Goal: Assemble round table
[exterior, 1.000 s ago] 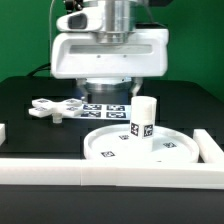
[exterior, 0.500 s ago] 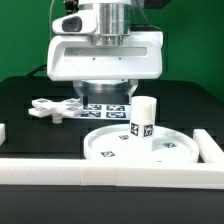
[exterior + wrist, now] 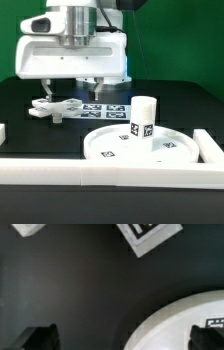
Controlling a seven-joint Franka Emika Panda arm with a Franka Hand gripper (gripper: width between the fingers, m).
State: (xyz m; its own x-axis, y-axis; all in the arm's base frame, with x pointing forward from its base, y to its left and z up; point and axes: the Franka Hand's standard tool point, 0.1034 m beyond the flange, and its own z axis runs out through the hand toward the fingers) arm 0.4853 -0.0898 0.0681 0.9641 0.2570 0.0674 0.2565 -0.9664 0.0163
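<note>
The large round disc (image 3: 104, 152) lies on the black table near the front; its rim also shows in the wrist view (image 3: 190, 319). The short thick leg (image 3: 143, 118) stands upright on the disc, carrying tags. The flat cross-shaped piece (image 3: 55, 108) lies on the table toward the exterior view's left. My gripper (image 3: 75, 90) hangs well above the table in front of the cross-shaped piece, apart from the disc and leg. In the wrist view my gripper (image 3: 125, 338) is open with nothing between the dark fingertips (image 3: 40, 338); only dark table, the disc's edge and part of the cross-shaped piece lie below.
The marker board (image 3: 108, 108) lies behind the disc, and a tagged white corner of the cross-shaped piece shows in the wrist view (image 3: 150, 236). A long white border rail (image 3: 110, 172) runs along the front, with another rail (image 3: 208, 148) at the exterior view's right.
My gripper has moved toward the exterior view's left, from above the marker board to over the cross-shaped piece's side. Disc, leg and cross-shaped piece have not moved.
</note>
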